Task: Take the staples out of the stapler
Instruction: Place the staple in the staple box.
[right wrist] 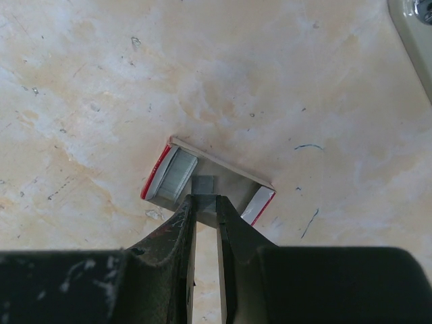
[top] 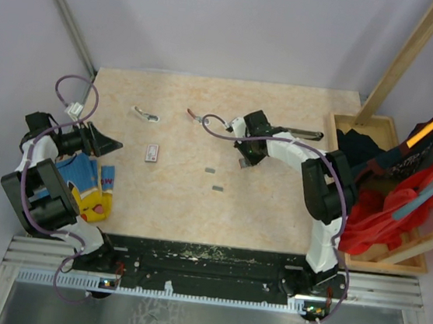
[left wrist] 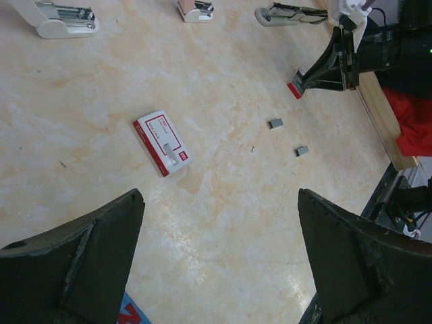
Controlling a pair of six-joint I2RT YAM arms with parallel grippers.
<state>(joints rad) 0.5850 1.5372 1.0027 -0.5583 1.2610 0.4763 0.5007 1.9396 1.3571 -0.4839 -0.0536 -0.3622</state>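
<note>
The stapler (top: 302,131) is slim and dark and lies on the table just behind my right arm; it also shows at the top of the left wrist view (left wrist: 290,12). My right gripper (right wrist: 204,197) is shut on a short grey staple strip (right wrist: 204,183), held at a small open red-edged box (right wrist: 253,185) that has more staples (right wrist: 174,177) inside. From above, the right gripper (top: 242,163) is right of the table's middle. Two loose staple strips (top: 210,171) (top: 217,186) lie nearby. My left gripper (top: 113,146) is open and empty at the far left.
A small white, red-edged box lies left of centre and shows in the left wrist view (left wrist: 162,142). One small white and one small pink stapler lie at the back. A colourful packet (top: 89,183) lies under my left arm. A wooden bin (top: 416,267) with red cloth stands at the right.
</note>
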